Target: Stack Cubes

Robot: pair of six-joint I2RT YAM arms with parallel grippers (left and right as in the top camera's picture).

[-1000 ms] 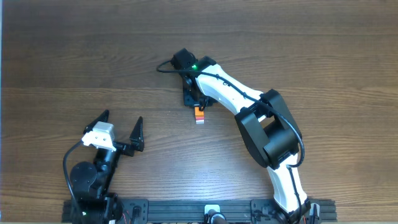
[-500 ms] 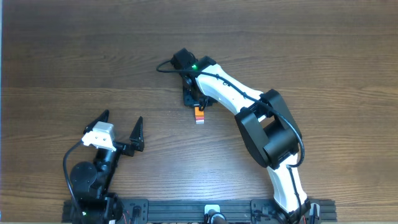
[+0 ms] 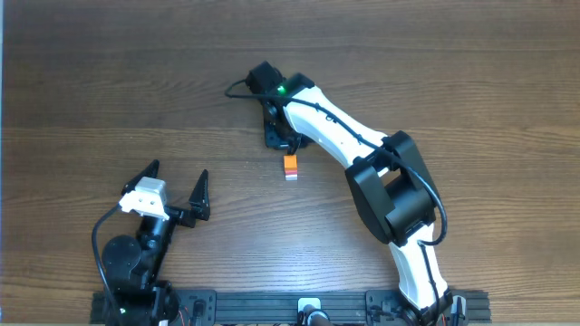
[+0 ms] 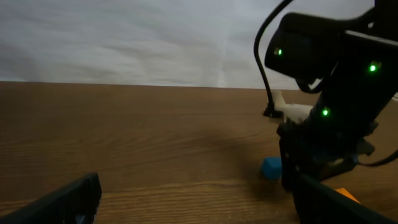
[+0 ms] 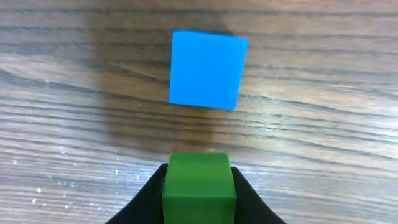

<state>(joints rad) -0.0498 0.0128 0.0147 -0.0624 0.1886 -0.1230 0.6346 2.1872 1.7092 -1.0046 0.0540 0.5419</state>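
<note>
**Right claw (image 5: pixel 199 205) clamped on green cube (image 5: pixel 199 183); blue cube (image 5: pixel 208 68) loose on bench (image 5: pixel 329 143)**

Top view: left claw (image 3: pixel 178 174) at lower left, splayed wide, nothing in it. Right arm (image 3: pixel 390 181) reaches to upper centre. Orange-and-white block (image 3: pixel 291 167) sits mid-frame on brown wood-grain.

Left wrist view: blue cube right of centre, low, beside the right arm's dark wrist.

Right wrist view: green cube bottom centre, pinched between both fingers. Blue cube upper centre, apart from it. Both smooth, flat-faced, square-edged.

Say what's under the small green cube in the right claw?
Bare wooden table shows around the green cube held in the right gripper; a blue cube lies apart nearby. Directly beneath is hidden.
</note>
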